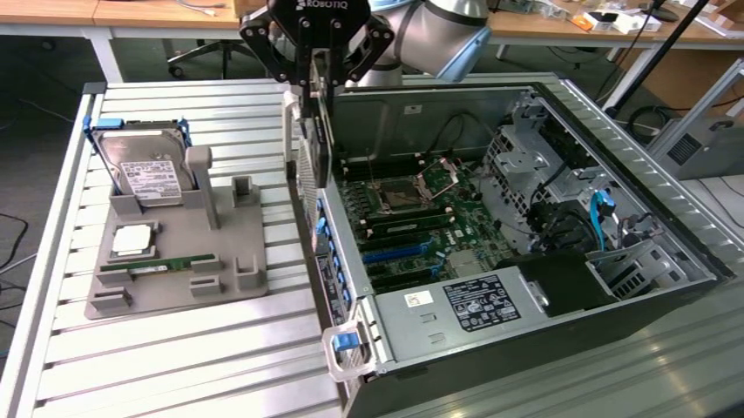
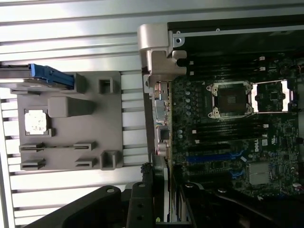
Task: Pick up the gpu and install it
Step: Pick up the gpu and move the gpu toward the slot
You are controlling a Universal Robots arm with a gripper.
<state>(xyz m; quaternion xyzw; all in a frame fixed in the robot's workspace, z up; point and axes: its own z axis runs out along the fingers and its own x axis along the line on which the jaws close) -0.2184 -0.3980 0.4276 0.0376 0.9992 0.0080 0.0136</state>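
Observation:
My gripper [image 1: 319, 80] hangs above the rear wall of the open computer case [image 1: 651, 226] and is shut on the gpu [image 1: 317, 122]. The gpu is a thin dark card with a silver end bracket, and it hangs upright below the fingers. In the wrist view the gpu [image 2: 160, 187] shows edge-on between the black fingers [image 2: 141, 202], over the case's back edge beside the motherboard [image 2: 237, 133]. The blue expansion slots [image 1: 395, 254] lie lower down on the motherboard, with the same slots [image 2: 213, 157] close to the card's edge in the wrist view.
A grey parts holder [image 1: 233, 235] on the slatted table at the exterior view's left carries a hard drive [image 1: 145, 170], a processor chip [image 1: 131, 239] and a RAM stick [image 1: 157, 264]. Inside the case are the processor socket [image 1: 402, 193], a power supply [image 1: 483, 300] and drive cages [image 1: 546, 165].

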